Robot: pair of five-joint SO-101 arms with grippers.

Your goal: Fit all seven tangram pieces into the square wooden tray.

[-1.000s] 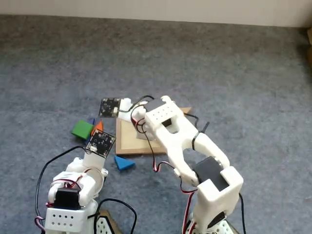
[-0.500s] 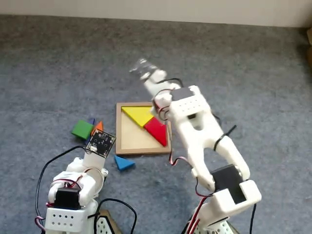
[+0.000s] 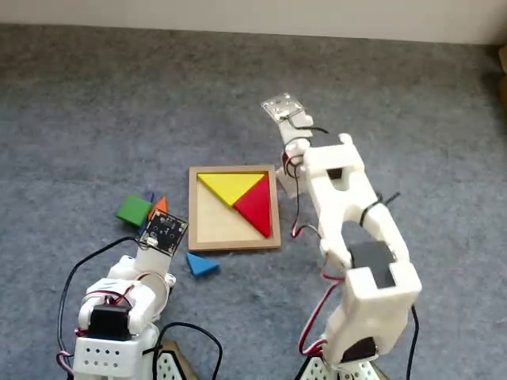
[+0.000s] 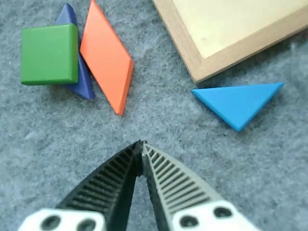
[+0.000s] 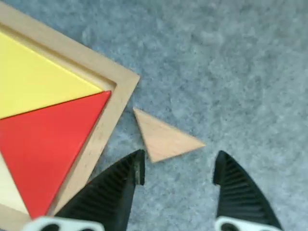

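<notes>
The right gripper (image 5: 179, 168) hangs with its jaws spread wide and nothing in them. Just ahead of its fingertips lies a plain wooden triangle (image 5: 163, 137) on the grey carpet (image 5: 231, 57), close beside the corner of the square wooden tray (image 5: 122, 94). In the tray, the yellow triangle (image 5: 38, 82) and red triangle (image 5: 48, 144) sit edge to edge.

The left gripper (image 4: 142, 147) is pinched closed on nothing. Ahead of its tips, an orange parallelogram (image 4: 106, 55) lies to one side and a light blue triangle (image 4: 238, 98) to the other. Beyond the orange piece, a green square (image 4: 48, 53) overlaps a dark blue piece (image 4: 82, 82).
</notes>
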